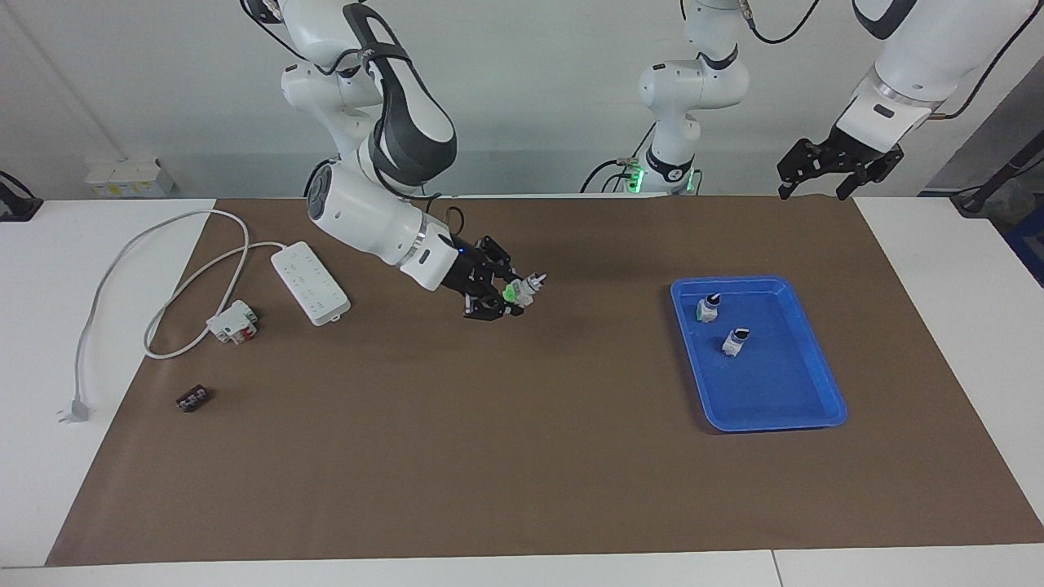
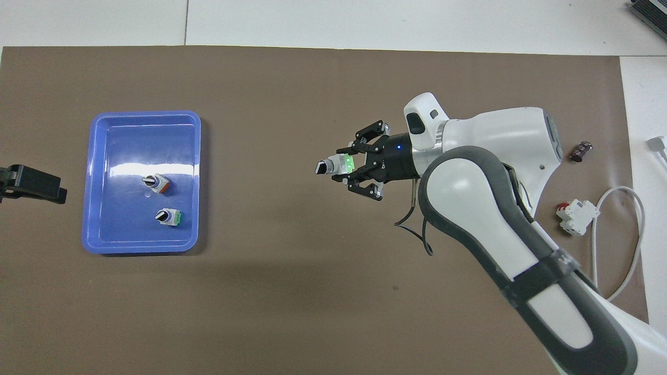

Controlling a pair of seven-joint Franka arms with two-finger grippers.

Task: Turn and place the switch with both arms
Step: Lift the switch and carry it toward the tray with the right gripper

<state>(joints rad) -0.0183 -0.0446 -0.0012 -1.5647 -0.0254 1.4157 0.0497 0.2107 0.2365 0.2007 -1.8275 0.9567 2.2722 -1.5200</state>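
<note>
Brown paper is covering your table [image 1: 522, 456]. Your right gripper [image 1: 512, 291] is clenching the switch [image 1: 522, 289] in the air over the table's middle, knob pointing toward the blue tray [image 1: 816, 408]. Your left gripper [image 1: 832, 167] is waiting, fingers spread, above the table's left end.

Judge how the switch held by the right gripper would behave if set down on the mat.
The switch looks rigid and probably light: the right gripper carries it by its green end alone. Its boxy body should keep it from rolling.
</note>
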